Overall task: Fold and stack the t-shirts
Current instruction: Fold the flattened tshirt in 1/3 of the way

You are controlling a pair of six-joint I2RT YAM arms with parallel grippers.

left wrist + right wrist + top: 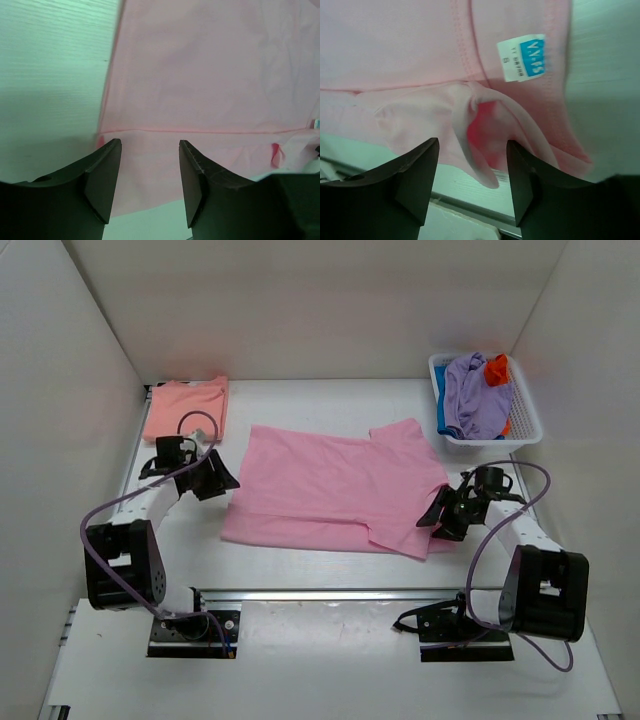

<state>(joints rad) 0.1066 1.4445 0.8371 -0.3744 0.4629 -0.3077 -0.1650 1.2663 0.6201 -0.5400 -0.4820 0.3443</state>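
Observation:
A light pink t-shirt (335,490) lies folded flat in the middle of the table, with its sleeve and collar end to the right. My left gripper (222,480) sits at the shirt's left edge. In the left wrist view that gripper (150,165) is open, with the pink cloth (210,75) spread flat beyond and below its fingers. My right gripper (437,515) is at the shirt's right edge. It is open in the right wrist view (472,165), where a loose pink fold (480,130) lies between the jaws, apart from both fingers. A white size label (522,57) shows near the collar.
A folded salmon-peach t-shirt (187,408) lies at the back left. A white slatted basket (528,420) at the back right holds lavender (472,390), orange (496,370) and blue (441,418) shirts. White walls close in the table on three sides. A metal rail (330,593) runs along the near edge.

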